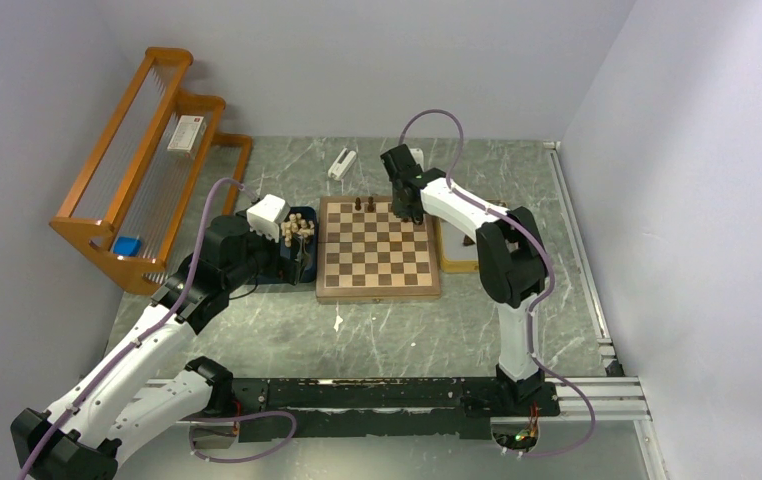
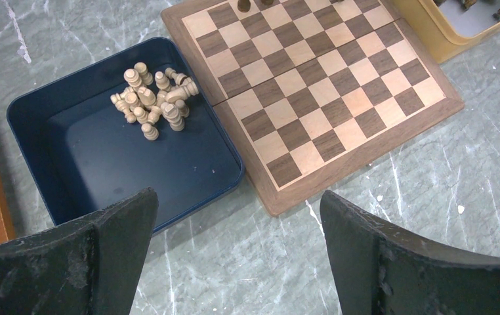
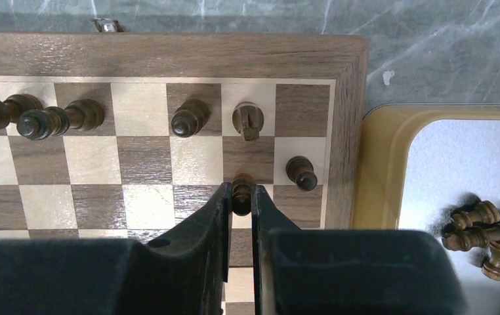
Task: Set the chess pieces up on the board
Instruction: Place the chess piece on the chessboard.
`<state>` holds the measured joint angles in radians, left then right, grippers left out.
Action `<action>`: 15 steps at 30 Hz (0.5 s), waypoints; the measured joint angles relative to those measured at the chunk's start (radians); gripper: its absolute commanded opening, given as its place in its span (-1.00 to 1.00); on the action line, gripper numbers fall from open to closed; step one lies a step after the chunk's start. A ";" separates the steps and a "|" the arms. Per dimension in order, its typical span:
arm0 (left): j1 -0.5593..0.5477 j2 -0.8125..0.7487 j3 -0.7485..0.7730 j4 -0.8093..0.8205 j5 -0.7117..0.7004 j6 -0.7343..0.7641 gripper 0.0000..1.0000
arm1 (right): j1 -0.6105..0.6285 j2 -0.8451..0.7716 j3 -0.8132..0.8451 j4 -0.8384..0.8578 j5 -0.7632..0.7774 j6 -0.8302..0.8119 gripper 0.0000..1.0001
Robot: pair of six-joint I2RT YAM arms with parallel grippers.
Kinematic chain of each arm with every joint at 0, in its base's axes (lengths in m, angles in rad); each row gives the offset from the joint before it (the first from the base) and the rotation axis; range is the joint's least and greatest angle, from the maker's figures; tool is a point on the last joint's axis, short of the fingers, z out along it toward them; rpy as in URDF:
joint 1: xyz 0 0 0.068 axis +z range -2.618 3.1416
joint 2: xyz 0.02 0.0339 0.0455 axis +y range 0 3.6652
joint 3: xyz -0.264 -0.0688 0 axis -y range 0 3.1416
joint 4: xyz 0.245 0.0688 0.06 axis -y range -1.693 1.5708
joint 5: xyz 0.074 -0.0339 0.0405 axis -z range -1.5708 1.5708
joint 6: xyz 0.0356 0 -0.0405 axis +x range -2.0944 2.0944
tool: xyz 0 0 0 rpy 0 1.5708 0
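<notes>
This looks like a robot test cell in a lab: plain pale walls (image 1: 677, 150) box in a grey marbled table (image 1: 387, 330). A left arm (image 1: 157, 335) and a right arm (image 1: 502, 260), both black and white, are bolted along a metal rail (image 1: 607, 405) and trail purple cables (image 1: 434, 111).

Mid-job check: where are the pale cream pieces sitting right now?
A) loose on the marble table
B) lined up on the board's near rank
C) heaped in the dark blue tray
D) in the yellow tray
C: the left wrist view shows the cream pieces clumped together in one corner of the dark blue tray, beside the board, and no cream piece stands on the squares seen there.
</notes>
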<state>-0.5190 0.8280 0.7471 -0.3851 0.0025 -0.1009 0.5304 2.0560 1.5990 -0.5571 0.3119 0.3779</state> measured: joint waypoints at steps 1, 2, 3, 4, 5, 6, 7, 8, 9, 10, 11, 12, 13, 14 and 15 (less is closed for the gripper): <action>0.000 0.000 0.000 0.000 0.000 0.000 0.96 | -0.001 0.000 0.000 0.002 0.000 0.000 -0.69; 0.000 0.000 0.000 0.000 0.000 0.000 0.96 | -0.002 0.000 0.000 0.005 0.001 0.000 -0.69; 0.000 0.000 0.000 0.000 0.000 0.000 0.96 | -0.003 0.000 0.000 0.007 0.002 0.000 -0.69; 0.000 0.000 0.000 0.000 0.000 0.000 0.96 | -0.004 0.000 0.000 0.008 0.003 0.000 -0.69; 0.000 0.000 0.000 0.000 0.000 0.000 0.96 | -0.005 0.000 0.000 0.010 0.003 0.000 -0.69; 0.000 0.000 0.000 0.000 0.000 0.000 0.96 | -0.006 0.000 0.000 0.012 0.003 0.000 -0.69; 0.000 0.000 0.000 0.000 0.000 0.000 0.96 | -0.007 0.001 0.000 0.013 0.003 0.000 -0.69; 0.000 0.000 0.000 0.000 0.000 0.000 0.96 | -0.008 0.002 0.000 0.014 0.003 0.000 -0.69; 0.000 0.000 0.000 0.001 0.000 0.000 0.96 | -0.010 0.003 0.000 0.014 0.003 0.000 -0.69; 0.000 0.000 0.000 0.001 0.000 0.000 0.96 | -0.012 0.005 0.000 0.014 0.003 0.000 -0.69; 0.000 0.000 0.000 0.001 0.000 0.000 0.96 | -0.013 0.008 0.001 0.014 0.003 0.000 -0.69; 0.000 0.000 0.000 0.001 0.000 0.000 0.96 | -0.015 0.013 0.003 0.014 0.003 0.000 -0.69; 0.000 0.000 0.000 0.001 0.000 0.000 0.96 | -0.016 0.017 0.005 0.014 0.003 0.000 -0.69; 0.000 0.000 0.000 0.001 0.000 0.000 0.96 | -0.018 0.021 0.005 0.018 0.004 0.000 -0.69; 0.000 0.000 0.000 0.001 0.000 0.000 0.96 | -0.019 0.023 0.006 0.021 0.003 0.000 -0.68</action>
<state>-0.5190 0.8280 0.7467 -0.3843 0.0025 -0.1009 0.5114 2.0789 1.6054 -0.5358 0.3149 0.3779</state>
